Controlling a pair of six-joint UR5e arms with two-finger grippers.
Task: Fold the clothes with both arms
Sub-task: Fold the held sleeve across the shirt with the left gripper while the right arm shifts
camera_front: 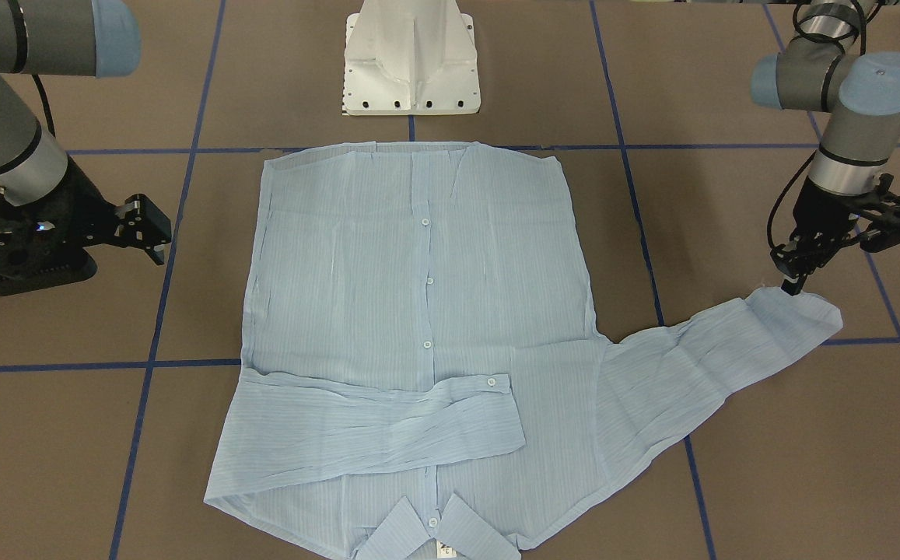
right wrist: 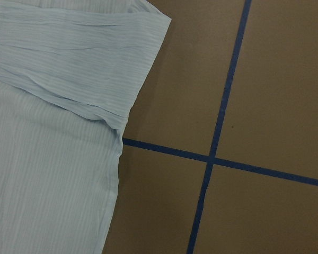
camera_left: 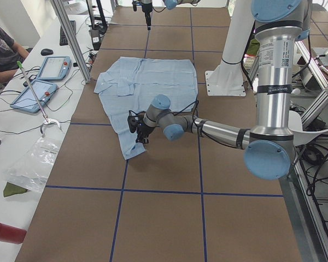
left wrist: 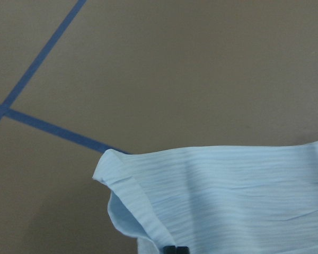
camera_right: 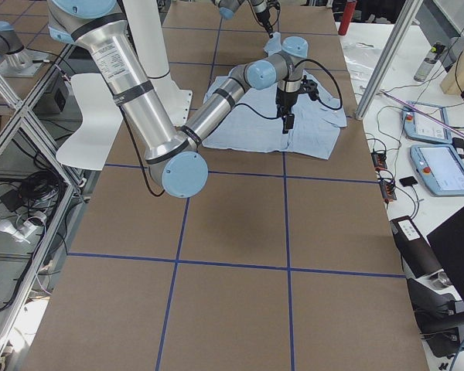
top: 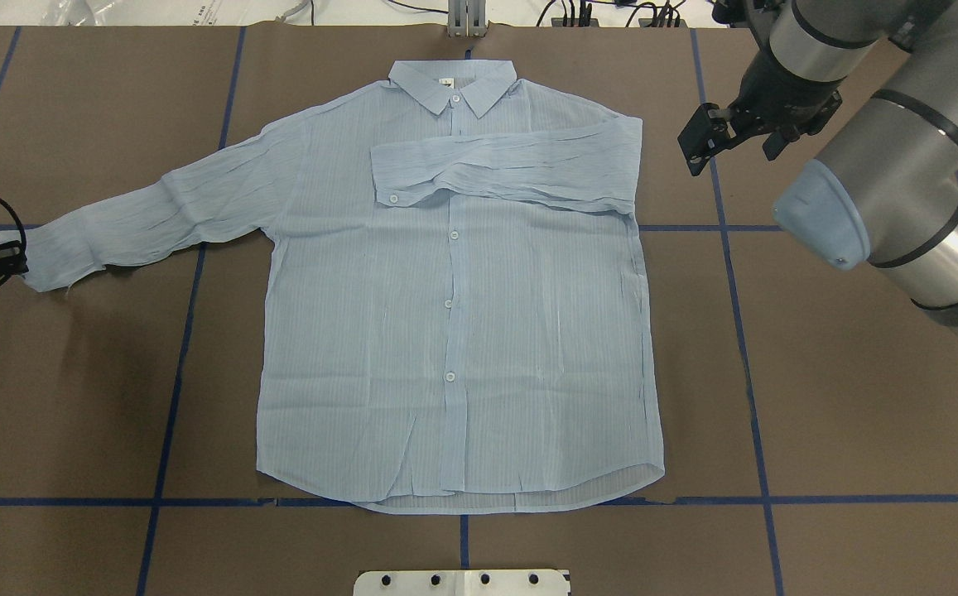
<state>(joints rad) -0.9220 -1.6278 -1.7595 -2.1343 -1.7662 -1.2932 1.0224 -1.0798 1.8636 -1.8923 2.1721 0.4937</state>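
- Closest to the robot's white pedestal (top: pixel 462 582) is the rounded hem of the shirt (top: pixel 363 348). It's spread flat, front up, on the brown papery surface (top: pixel 818 397) with its blue tape lines (top: pixel 745 348). The long axis runs straight away from the robot, collar at the far end.
- The fabric is thin, pale blue and finely striped, kinda crinkly, with small white buttons (top: pixel 450 377) up the middle.
- The left sleeve (top: pixel 156 207) sticks out sideways, slanting back toward the robot a bit. The left fingers (camera_front: pixel 793 281) point down at a slant and are pinched together on the cuff's edge, which curls up slightly. That arm's forearm sits low and nearly level over the surface.
- The right sleeve (top: pixel 503 170) is folded flat across the chest, with its cuff past the button line.
- The right fingers (camera_front: pixel 146 227) hover just beside the shirt's right shoulder, spread apart with nothing in them. The wrist is tipped downward.
- Farthest out is the pointed collar (top: pixel 454 83), with a small white label inside.
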